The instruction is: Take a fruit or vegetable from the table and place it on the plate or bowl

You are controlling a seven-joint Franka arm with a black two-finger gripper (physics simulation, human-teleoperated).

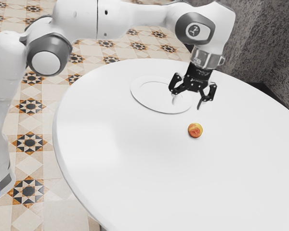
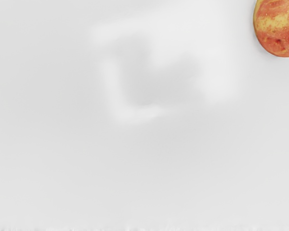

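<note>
Orange-red fruit (image 1: 195, 130) sits on table (image 1: 135, 168), ungrasped. Gripper (image 1: 189, 97) empty, fingers apart, over plate (image 1: 144, 89) edge, near fruit. Pick and place both left.

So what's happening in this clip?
A Franka arm has its open, empty gripper above the white plate, at the plate's edge on the exterior view's right. The small red-and-yellow fruit, maybe an apple, sits on the white table apart from the plate, not yet picked up.
</note>
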